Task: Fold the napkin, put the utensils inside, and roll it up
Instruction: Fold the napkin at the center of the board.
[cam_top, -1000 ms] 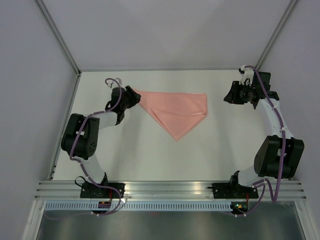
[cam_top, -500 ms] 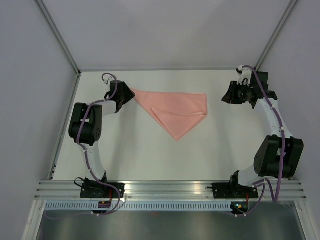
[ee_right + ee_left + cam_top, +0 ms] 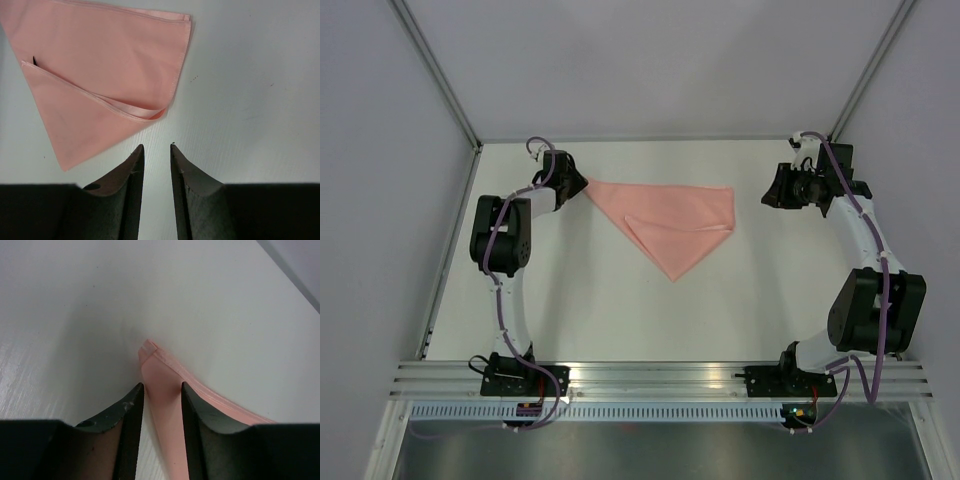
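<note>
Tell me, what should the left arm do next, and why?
Probably close the left tool on the pointed corner of the salmon-pink cloth napkin: that corner lies between the tool's open fingers, while the right tool hangs open beside the napkin, touching nothing.

You see the napkin (image 3: 670, 220) as thin pink cloth, smooth, with a slight sheen and a stitched hem. The table (image 3: 620, 310) looks white, smooth and faintly glossy. The fingers (image 3: 131, 175) on the right gripper (image 3: 155, 148) look like matt black plastic.
</note>
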`<state>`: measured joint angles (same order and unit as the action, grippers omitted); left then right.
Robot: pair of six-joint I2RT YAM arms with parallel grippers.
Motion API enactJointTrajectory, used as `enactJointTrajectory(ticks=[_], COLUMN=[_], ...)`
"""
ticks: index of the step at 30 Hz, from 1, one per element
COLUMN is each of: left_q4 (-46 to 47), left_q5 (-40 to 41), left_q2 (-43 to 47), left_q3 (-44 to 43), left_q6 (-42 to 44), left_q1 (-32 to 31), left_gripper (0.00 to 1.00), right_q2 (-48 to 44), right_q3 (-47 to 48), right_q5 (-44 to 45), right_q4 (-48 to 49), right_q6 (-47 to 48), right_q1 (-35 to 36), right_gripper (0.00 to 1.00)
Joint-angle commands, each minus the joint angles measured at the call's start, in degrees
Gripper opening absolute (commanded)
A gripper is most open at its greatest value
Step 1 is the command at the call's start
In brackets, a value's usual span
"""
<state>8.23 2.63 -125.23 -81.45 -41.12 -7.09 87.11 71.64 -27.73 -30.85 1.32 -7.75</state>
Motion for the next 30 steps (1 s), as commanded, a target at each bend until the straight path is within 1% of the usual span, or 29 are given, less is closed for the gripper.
enactJointTrajectory(ticks=[1,2,4,7,8,10,13,15,21,24,27,29,30], left_q4=[-3.12,-3.13,-3.39,-3.75,-3.40,-2.00,1.69,3.97,9.43,12.42,16.11,21.54,23.31], left_q5=[-0.70,-0.70,-1.49,-2.37,-2.37,-3.76,-4.04,-4.30,-4.48,-3.70,-2.90,-4.56,-8.40], left_q2=[-1.68,-2.12,-2.65,-3.00,-2.74,-1.51,1.29,2.70,8.68,12.11,15.80,17.12,17.65], left_q3=[-3.71,-3.98,-4.94,-5.56,-5.39,-3.82,-0.39,1.02,7.96,13.40,16.84,20.00,21.15], left_q6=[-1.94,-2.03,-2.12,-2.21,-1.95,-1.07,-0.19,0.17,0.43,0.26,0.25,1.30,2.01], left_q1=[0.50,0.59,0.68,1.03,1.03,1.03,1.12,1.03,1.38,1.56,1.64,1.73,1.73], left_gripper=[0.40,0.37,0.33,0.22,0.17,0.10,0.04,0.02,0.02,0.02,0.02,0.02,0.02], right_q2=[0.25,0.25,0.43,0.43,0.43,0.52,0.60,0.69,0.87,1.13,1.40,1.75,1.83], right_q3=[0.44,0.52,0.52,0.70,0.70,0.70,0.70,0.79,0.79,0.87,1.22,1.40,1.49], right_q5=[0.13,0.21,0.30,0.48,0.57,0.74,0.92,1.09,1.36,1.36,1.36,1.53,1.71], right_q4=[0.62,0.70,0.70,0.79,0.71,0.70,0.79,0.71,0.35,0.00,-0.79,-0.96,-0.97], right_q6=[0.44,0.52,0.52,0.52,0.52,0.70,0.79,0.87,1.40,1.75,2.28,2.46,2.63], right_q1=[0.54,0.63,0.80,1.15,1.24,1.33,1.77,2.03,2.91,3.44,4.05,4.76,5.20], right_gripper=[0.33,0.33,0.33,0.32,0.32,0.32,0.32,0.31,0.31,0.31,0.31,0.31,0.31])
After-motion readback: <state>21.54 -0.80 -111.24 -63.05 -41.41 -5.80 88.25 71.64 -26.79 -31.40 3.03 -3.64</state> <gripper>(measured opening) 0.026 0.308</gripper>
